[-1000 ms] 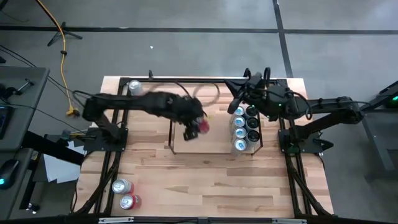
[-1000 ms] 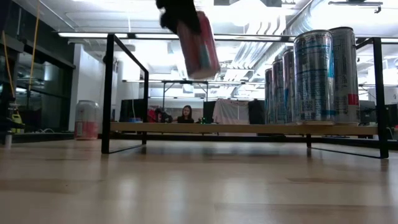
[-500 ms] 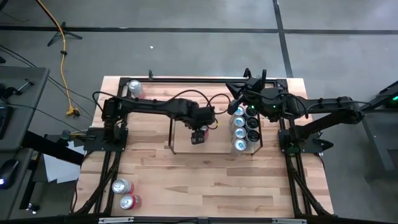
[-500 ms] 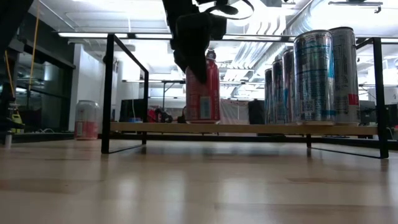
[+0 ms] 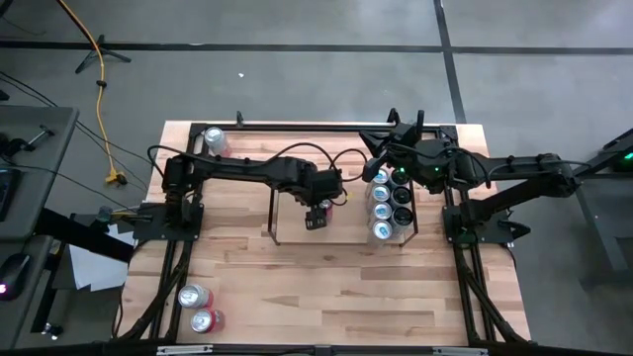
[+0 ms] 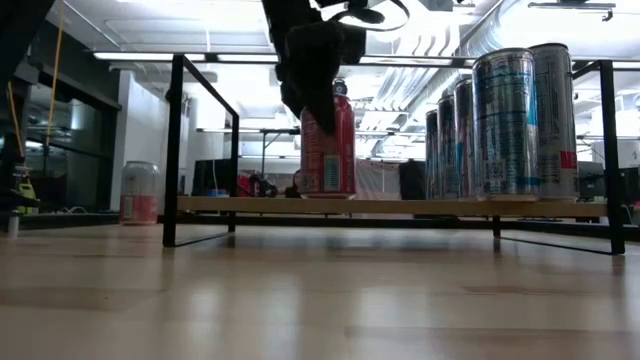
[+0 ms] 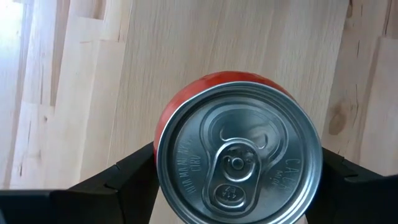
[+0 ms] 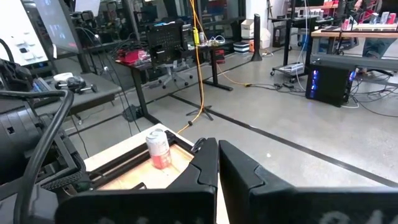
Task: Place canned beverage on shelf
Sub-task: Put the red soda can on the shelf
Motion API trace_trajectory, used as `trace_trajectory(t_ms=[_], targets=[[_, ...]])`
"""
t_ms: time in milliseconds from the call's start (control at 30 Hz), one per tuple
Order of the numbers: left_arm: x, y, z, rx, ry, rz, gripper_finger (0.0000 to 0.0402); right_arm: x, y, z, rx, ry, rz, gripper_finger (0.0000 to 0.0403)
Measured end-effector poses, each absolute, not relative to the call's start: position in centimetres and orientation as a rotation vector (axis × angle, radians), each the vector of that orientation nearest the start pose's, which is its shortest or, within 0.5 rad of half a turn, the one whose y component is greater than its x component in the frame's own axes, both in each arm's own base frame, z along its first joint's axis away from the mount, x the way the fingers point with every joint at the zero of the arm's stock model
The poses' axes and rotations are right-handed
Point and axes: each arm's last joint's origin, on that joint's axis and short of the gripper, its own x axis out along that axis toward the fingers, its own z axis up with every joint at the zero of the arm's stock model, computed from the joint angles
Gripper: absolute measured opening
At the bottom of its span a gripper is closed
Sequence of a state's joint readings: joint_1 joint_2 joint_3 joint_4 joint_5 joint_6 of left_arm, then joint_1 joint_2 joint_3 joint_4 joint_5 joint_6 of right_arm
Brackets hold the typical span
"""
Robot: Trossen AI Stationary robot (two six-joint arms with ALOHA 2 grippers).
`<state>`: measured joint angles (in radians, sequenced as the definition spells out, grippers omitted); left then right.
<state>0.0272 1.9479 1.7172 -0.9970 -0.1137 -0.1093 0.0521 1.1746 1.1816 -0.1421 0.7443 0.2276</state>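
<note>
A red can [image 6: 328, 146] stands upright on the wooden board [image 6: 420, 206] of the low black rod shelf [image 5: 346, 229], toward its left half. My left gripper [image 5: 317, 214] comes down on the can from above and is part open around it; the can's silver top [image 7: 239, 157] fills the left wrist view. Two rows of tall silver cans [image 5: 382, 208] and dark cans [image 5: 403, 203] stand on the shelf's right end. My right gripper [image 5: 380, 164] is shut and empty by the far end of those rows. My left gripper has the red can loosely between its two fingers, one finger [image 7: 127, 177] on each side of the can's upper wall [image 7: 163, 134], just below the rim. The fingers point down from above. The can is upright, with its base on the shelf's board.
A can [image 5: 213, 139] stands at the table's far left corner, also seen in the right wrist view [image 8: 157, 149]. Two red cans [image 5: 195, 296] [image 5: 206, 319] lie near the front left. A black rail frame [image 5: 455, 247] runs along the table's edges.
My left gripper has gone down and a little toward the table's right with the red can. The can hung tilted above the shelf a second ago; now it is upright with its base on the shelf's board. It has barely moved in the last half second.
</note>
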Motion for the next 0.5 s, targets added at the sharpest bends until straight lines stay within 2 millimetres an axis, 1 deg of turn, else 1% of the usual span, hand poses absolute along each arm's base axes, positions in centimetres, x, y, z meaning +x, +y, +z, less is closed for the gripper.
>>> trace_trajectory(t_ms=[167,300,400,500], targets=[[40.2,1.8,26.0,-0.088,1.216,0.153,0.0281,25.2,-0.7,39.7,0.165,0.048,-0.702,0.0000],[40.2,2.3,26.1,-0.125,1.212,0.156,0.0309,25.2,-0.7,39.7,0.164,0.048,-0.702,0.0000],[39.8,2.6,26.9,-0.130,1.190,0.162,0.0333,25.2,-0.7,39.7,0.164,0.048,-0.702,0.0000],[38.9,2.9,28.5,-0.137,1.156,0.164,0.0348,25.2,-0.7,39.6,0.163,0.049,-0.702,0.0000]])
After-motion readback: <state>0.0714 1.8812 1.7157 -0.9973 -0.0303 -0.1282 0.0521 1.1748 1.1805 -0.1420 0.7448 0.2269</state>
